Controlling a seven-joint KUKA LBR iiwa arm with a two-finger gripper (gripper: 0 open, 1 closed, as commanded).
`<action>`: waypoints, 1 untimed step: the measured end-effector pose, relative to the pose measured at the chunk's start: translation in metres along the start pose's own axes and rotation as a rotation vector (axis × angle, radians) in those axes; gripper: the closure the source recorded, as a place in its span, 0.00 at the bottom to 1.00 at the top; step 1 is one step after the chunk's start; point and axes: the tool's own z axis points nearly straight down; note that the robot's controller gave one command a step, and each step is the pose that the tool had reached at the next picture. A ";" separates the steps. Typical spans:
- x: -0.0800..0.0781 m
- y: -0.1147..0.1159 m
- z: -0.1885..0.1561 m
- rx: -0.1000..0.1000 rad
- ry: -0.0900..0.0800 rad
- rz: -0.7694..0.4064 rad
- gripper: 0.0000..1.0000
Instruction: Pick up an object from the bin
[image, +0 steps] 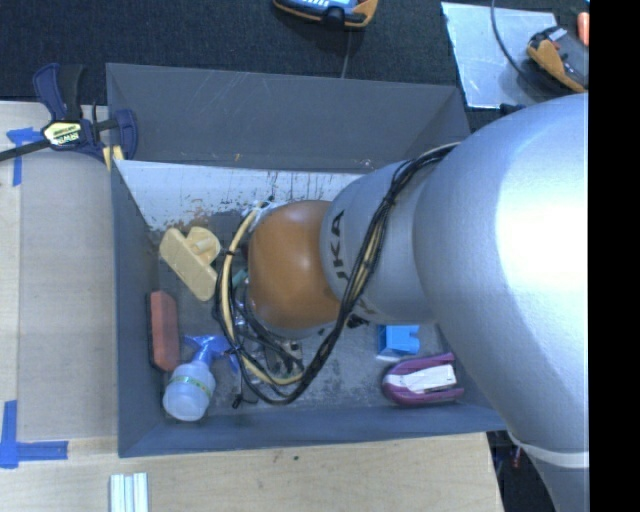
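Note:
My gripper shows as a dark body among cables low in the middle of the bin, just under the arm's orange dome. Right beside it on the left lies a small pale bottle with a blue spray top, near the bin's front left corner. A reddish-brown bar lies along the left wall. A cream-yellow plastic piece rests further back on the left, a little left of the dome's edge in this view.
A blue block and a purple-and-white object lie at the front right, close under the arm. The arm and its dome cover much of the bin's middle and right.

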 end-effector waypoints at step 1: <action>-0.059 0.019 -0.061 0.005 -0.006 -0.089 0.00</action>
